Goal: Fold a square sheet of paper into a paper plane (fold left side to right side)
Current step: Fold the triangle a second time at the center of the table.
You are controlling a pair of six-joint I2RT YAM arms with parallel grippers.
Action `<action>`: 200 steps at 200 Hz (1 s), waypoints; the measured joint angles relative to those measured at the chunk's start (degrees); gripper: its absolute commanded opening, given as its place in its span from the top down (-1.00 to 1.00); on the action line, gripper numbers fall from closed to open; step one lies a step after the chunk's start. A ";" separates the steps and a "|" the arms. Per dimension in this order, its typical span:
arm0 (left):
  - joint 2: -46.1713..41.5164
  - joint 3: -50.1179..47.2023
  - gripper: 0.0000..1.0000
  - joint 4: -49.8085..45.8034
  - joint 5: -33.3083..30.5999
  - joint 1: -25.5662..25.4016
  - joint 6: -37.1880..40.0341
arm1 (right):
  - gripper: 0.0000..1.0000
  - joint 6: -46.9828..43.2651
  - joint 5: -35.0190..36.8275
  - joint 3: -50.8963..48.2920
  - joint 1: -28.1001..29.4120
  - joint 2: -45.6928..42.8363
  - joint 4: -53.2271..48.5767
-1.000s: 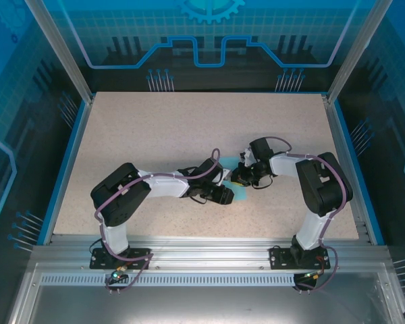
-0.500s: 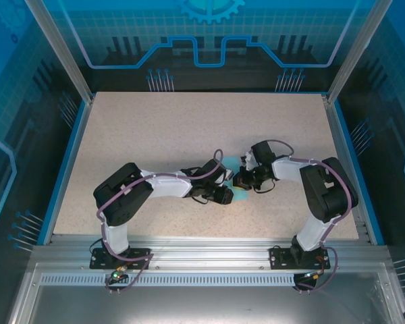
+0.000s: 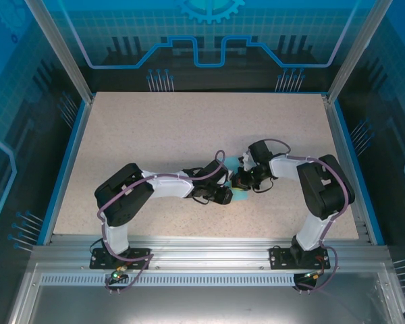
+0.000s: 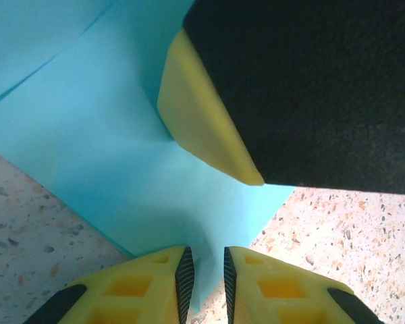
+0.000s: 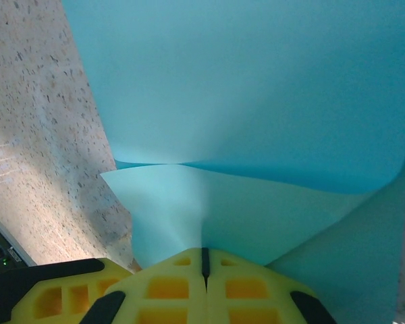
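The square sheet of paper (image 4: 101, 135) is light blue and lies partly folded on the speckled table, its layers lifted and curved (image 5: 256, 88). In the top view a small patch of the paper (image 3: 239, 193) shows under the two grippers, which meet at the table's middle. My right gripper (image 5: 204, 253) is shut on a pinched ridge of the sheet. My left gripper (image 4: 206, 260) has its jaws a narrow gap apart, with a corner of the paper in the gap. The right gripper's yellow finger (image 4: 196, 115) presses on the paper just ahead of it. From above, the left gripper (image 3: 227, 183) and right gripper (image 3: 237, 181) almost touch.
The speckled table (image 3: 155, 128) stretches wide around the arms. A blue border and metal frame posts (image 3: 61, 54) edge it. An aluminium rail (image 3: 202, 246) with both arm bases runs along the near side.
The left gripper's jaws have narrowed around the paper's corner. The right gripper has closed tight on the sheet, and its arm has shifted slightly left.
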 measured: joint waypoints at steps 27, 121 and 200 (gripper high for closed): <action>0.00 0.00 0.52 -0.04 -0.17 -0.02 0.02 | 0.91 -1.27 0.24 1.57 -0.81 0.83 -1.49; 0.11 0.00 0.53 0.72 -1.05 -0.11 0.00 | 0.90 -5.33 -0.28 6.93 -5.88 4.57 -5.99; 0.11 0.00 0.52 0.90 -1.22 -0.17 0.00 | 0.89 -6.58 -0.81 7.63 -7.04 5.16 -6.73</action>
